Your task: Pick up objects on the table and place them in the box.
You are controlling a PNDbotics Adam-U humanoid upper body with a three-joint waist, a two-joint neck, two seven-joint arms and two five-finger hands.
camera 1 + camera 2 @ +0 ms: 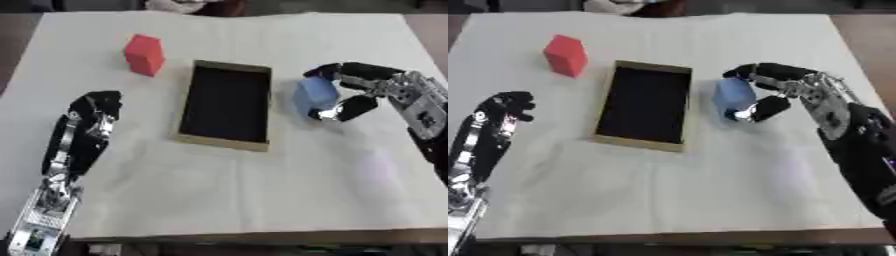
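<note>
The blue block sits just right of the box, and the right hand is wrapped around it, fingers over the far side and top, thumb tucked in low on the near side. That looks like a grasp in the making, or just made; whether the block is off the white worktop yet, I cannot tell.

The box itself is a shallow cardboard tray with a dark inside, lying lengthwise at centre, and nothing shows in it. So, by my reading, 0 of 2 objects are in.

To do this step well, the hand wants a clean lift straight up before any sideways travel, because the block stands right beside the box's right wall and a low drag could knock the rim or shove the box left. Then carry it over the dark middle, lower, and release.

Further out, the red block stands upright, near the box's far left corner but apart from it, untouched. The left hand hovers above the worktop at the left, fingers loosely bent, holding nothing, well short of that red block.
</note>
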